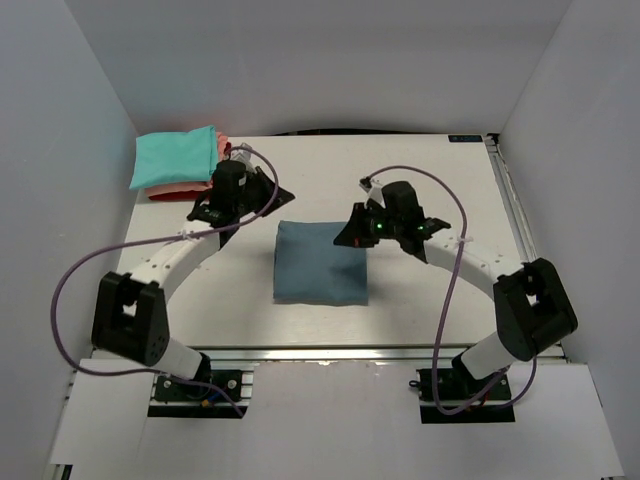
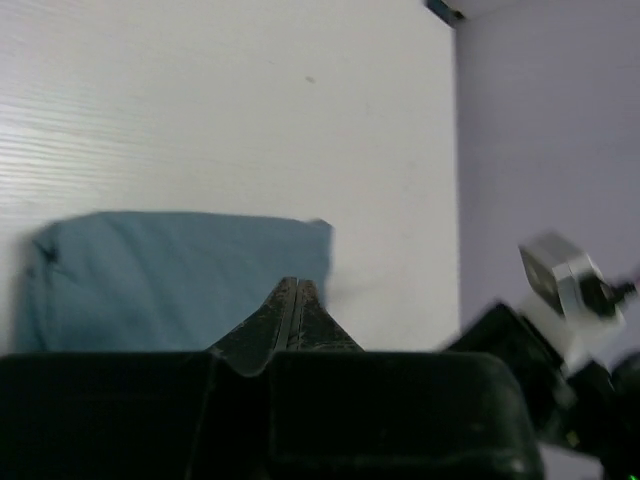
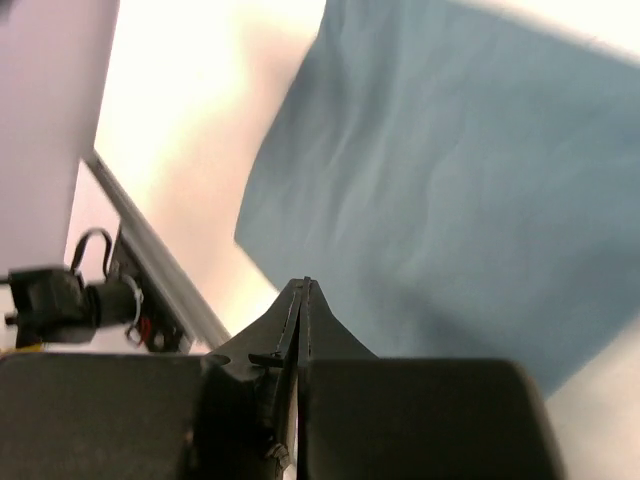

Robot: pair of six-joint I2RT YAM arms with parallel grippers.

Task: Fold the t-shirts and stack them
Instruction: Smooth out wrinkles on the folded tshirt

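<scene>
blue shirt: folded into a neat rectangle, lying flat at the middle of the surface between the two arms; smooth on top, with only faint creases in the right wrist view; a low blue slab seen from the side in the left wrist view.
teal shirt: folded, lying on top of a small pile at the far left corner of the surface, well apart from the blue shirt.
pink shirt: folded under the teal shirt, visible only as a thin edge along the near side of the pile and at its far right corner.
left tool: pressed together tip to tip, gripping nothing; just beyond the far left corner of the blue shirt, between that shirt and the pile, pointing to the right; well above the surface.
right tool: pressed together tip to tip, gripping nothing; over the far right part of the blue shirt, pointing left; not touching the cloth.
surface: white, with a fine grain in the left wrist view.
walls: plain white, closing in the far, left and right sides.
cables: purple, looping from each arm's base up to its wrist.
</scene>
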